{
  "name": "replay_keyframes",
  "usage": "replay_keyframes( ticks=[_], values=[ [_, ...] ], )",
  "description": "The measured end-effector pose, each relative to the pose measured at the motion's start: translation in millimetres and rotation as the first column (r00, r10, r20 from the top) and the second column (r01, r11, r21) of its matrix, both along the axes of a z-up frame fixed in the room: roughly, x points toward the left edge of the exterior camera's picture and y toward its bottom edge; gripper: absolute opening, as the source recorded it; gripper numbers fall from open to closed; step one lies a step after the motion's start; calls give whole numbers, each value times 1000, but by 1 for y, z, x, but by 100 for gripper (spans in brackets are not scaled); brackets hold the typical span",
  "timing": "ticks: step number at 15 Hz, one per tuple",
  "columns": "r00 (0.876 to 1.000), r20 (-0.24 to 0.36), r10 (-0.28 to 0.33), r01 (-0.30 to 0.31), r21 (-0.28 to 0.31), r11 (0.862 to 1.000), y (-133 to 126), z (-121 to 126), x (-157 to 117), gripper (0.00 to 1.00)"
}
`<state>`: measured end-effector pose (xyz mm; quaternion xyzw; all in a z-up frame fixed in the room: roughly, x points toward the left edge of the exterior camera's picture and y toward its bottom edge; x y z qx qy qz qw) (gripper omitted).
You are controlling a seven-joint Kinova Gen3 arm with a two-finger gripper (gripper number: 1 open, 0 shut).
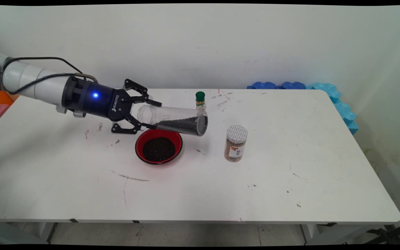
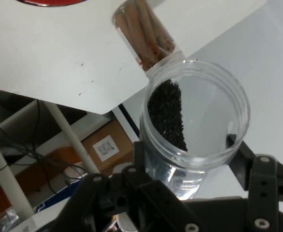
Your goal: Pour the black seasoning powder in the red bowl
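Clear plastic jar [image 1: 174, 119] in my gripper [image 1: 148, 114], fingers pinched on its wall near the open mouth. I see it lying almost horizontal above the tabletop [image 1: 82, 180], closed base pointing right and a little down. Black granular stuff [image 1: 186, 125] has settled along the lower wall toward the base. From the hand view I look straight into the round open mouth [image 2: 194, 113]; the granules [image 2: 168, 116] lie as a dark rough strip on one side, the rest of the wall bare and see-through.

Red glossy bowl [image 1: 158, 146] sits on the tabletop just below the jar's mouth end, round and shallow, with a dark grainy heap inside. Right of the bowl stands a small upright jar [image 1: 235, 144] of brown sticks, pale patterned lid, label on front; in the hand view it shows beyond the held jar [image 2: 146, 36]. Further back, a little bottle with a green cap [image 1: 200, 100] stands just behind the held jar's base end.

Tabletop is white, smooth, scuffed with dark marks. Blue foam pieces [image 1: 335, 97] edge its far right corner
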<state>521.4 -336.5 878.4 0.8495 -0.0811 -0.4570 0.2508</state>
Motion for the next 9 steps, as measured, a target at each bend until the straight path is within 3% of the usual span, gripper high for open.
replay_keyframes(
  ticks=[9],
  values=[
    [999,-34,39,-38,25,999,-6,-12,-7,0]
  ],
)
